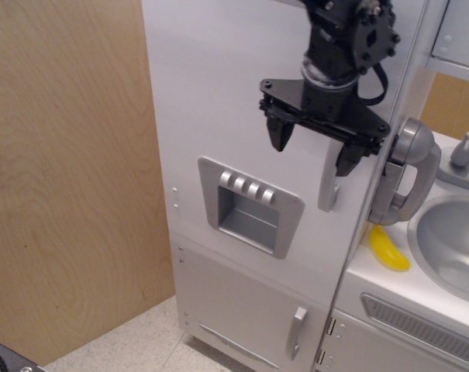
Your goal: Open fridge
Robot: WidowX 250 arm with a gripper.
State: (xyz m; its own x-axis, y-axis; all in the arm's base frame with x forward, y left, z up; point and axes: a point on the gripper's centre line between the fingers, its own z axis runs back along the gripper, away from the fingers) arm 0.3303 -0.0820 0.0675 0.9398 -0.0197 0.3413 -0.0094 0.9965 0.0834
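Between the spread, empty fingers (pixel 312 149) sits the fridge (pixel 242 116) handle (pixel 328 186); the door looks shut, grasp and pull remain.

Black arm entering from the top edge, wrist tilted slightly, gripper (pixel 312 151) pointing downward, two fingers spread wide apart — nothing between them, left finger (pixel 280 132) shorter in view, right finger lower — cable looped beside wrist

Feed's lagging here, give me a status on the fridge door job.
Pincer open, in front of the long handle. Fridge door shut, handle not gripped. Nothing blocking the handle.
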